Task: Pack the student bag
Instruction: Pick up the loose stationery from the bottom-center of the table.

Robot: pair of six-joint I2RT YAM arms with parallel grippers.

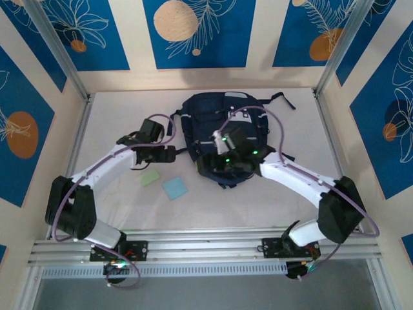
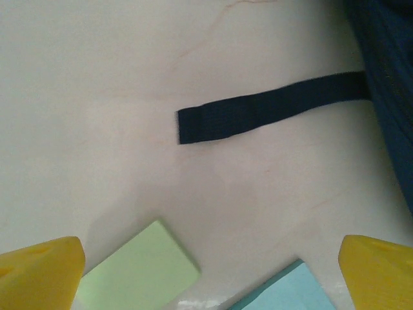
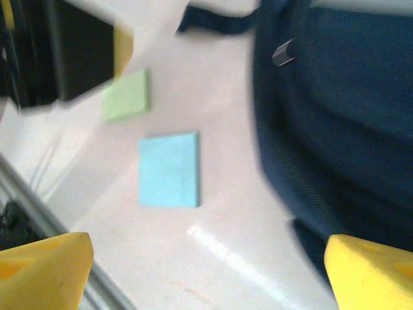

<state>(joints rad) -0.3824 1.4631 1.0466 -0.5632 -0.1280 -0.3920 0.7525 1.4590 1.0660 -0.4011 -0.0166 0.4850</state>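
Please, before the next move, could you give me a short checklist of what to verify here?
1. Left pincer open and empty: ok.
2. Right pincer open and empty: ok.
3. Pale green square paper pad lies free, nothing on it: ok.
4. Light blue square paper pad lies apart from it: ok.
5. Large dark navy fabric backpack is open for packing: cannot tell.

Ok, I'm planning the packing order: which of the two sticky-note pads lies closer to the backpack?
The light blue pad, which sits right of the green pad in the top view, nearer the student bag.
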